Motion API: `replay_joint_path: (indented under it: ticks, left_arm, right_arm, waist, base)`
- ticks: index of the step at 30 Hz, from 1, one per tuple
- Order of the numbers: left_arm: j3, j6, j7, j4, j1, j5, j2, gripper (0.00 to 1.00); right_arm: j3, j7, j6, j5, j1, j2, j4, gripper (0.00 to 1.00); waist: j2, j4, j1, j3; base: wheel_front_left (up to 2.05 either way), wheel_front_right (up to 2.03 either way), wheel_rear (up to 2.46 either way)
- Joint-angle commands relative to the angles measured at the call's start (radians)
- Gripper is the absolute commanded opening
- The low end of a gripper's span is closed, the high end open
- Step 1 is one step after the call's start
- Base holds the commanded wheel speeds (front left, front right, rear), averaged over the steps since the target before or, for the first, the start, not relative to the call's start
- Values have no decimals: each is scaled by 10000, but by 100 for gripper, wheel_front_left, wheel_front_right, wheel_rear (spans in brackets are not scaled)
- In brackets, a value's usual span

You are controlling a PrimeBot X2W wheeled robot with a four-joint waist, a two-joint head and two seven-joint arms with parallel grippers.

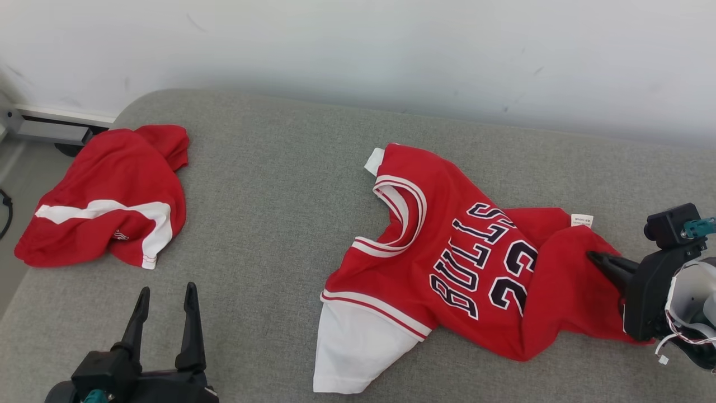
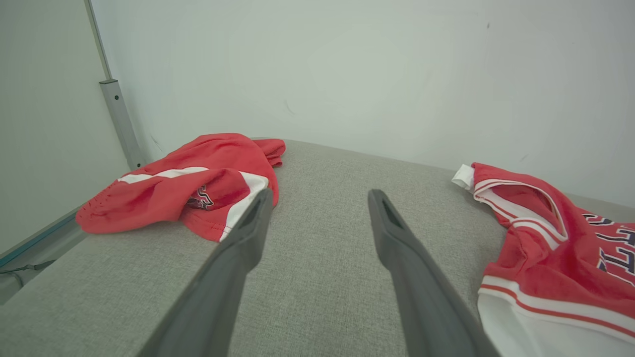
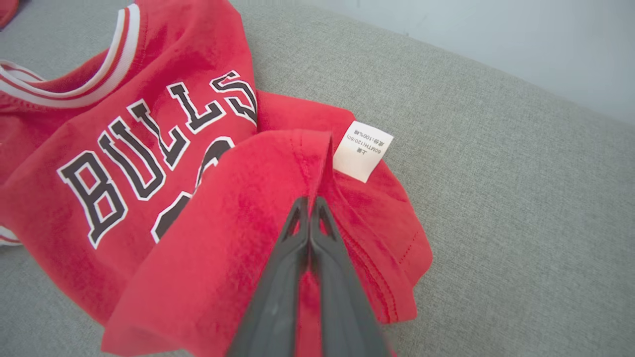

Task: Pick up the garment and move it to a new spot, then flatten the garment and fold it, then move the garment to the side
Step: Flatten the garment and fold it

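The grey cushion point(image 1: 268, 235) is taking up most of the head view, under a pale wall, and the jersey point(image 1: 458, 252) is lying on it right of the middle, reaching toward the right edge of the frame. Its long axis is running almost left to right, a little downward to the right. The collar is pointing to the left, the hem is pointing to the right, and the printed letters are reading sideways. A second red garment point(image 1: 106, 196) is sitting bunched at the upper left, well apart from the jersey. As I judge it, the task is only beginning. The jersey is lying creased, with its lower part bunched and one white sleeve sticking out at the bottom, so nothing is looking flattened or folded yet; lifting, moving, flattening, folding and putting aside are all remaining. The right gripper point(image 3: 310, 201) is pinching a raised fold of red cloth near the hem, its fingers pressed together on it. The left gripper point(image 1: 168, 289) is waiting at the lower left with its fingers wide apart, touching no cloth. A small white label point(image 3: 362, 150) is showing just beside the pinched fold.
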Motion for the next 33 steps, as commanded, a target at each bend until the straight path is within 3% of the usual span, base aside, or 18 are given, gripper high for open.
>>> replay_joint_path:
  ticks: [1, 6, 15, 21, 26, 33]
  left_arm:
    - [63, 14, -60, -24, 56, 6, 20, 100]
    - [106, -56, -60, 83, 45, -18, 17, 100]
    - [124, -65, -60, 93, 223, 18, 50, 100]
    - [72, -125, -60, 114, 224, 40, 51, 100]
    - [93, -116, -60, 143, 288, 27, 72, 100]
    - [211, -54, -60, 101, 438, -40, 171, 100]
  right_arm:
    - [76, -144, -4, 35, -78, 0, 54, 0]
    - [294, -633, -5, 367, -247, 22, -103, 0]
    - [-315, -1726, -4, 2537, -688, 414, -1355, 0]
    - [-799, -2038, -4, 3614, -1017, 505, -1430, 0]
    - [-522, -1176, -4, 4298, -702, 197, -1718, 0]
    - [-1416, -1414, -4, 5976, 365, -602, -3537, 0]
  waist:
    - [0, -11, 0, -26]
    - [0, -56, 0, -115]
    - [0, -139, 0, -402]
    - [0, -64, 0, -478]
    - [0, -42, 0, -543]
    - [0, -380, 0, -637]
  base:
    - [0, 0, 0]
    - [0, 0, 0]
    - [0, 0, 0]
    - [0, 0, 0]
    - [0, 0, 0]
    - [0, 0, 0]
